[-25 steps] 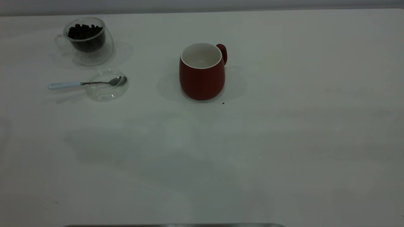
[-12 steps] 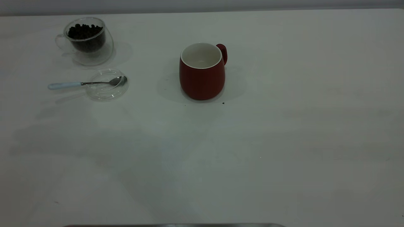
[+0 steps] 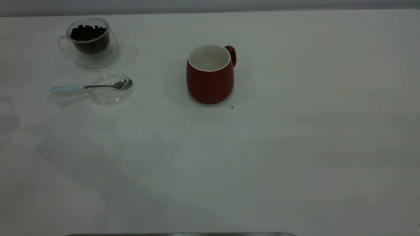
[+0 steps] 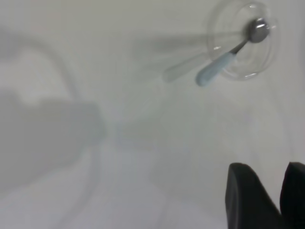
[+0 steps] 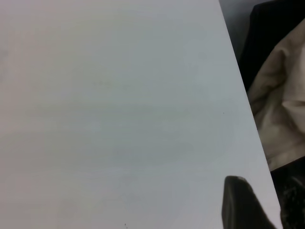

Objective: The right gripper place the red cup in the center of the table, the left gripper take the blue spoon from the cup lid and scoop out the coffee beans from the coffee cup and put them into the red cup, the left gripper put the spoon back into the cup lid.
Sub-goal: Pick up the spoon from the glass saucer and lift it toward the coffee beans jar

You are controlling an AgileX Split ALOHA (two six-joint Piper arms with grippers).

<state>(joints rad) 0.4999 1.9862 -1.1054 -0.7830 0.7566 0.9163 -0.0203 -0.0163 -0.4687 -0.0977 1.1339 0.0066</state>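
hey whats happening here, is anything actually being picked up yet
Nothing is held right now. The red cup stands upright near the middle of the table, empty inside. The blue spoon lies with its bowl in the cup lid and its handle sticking out over the rim. Behind it, the coffee cup holds the coffee beans. The left gripper hangs above bare table some way from the spoon, jaws apart. The right gripper sits by the table's edge.

left claw (image 4: 272,200) cut off by edge, right claw (image 5: 259,205) likewise
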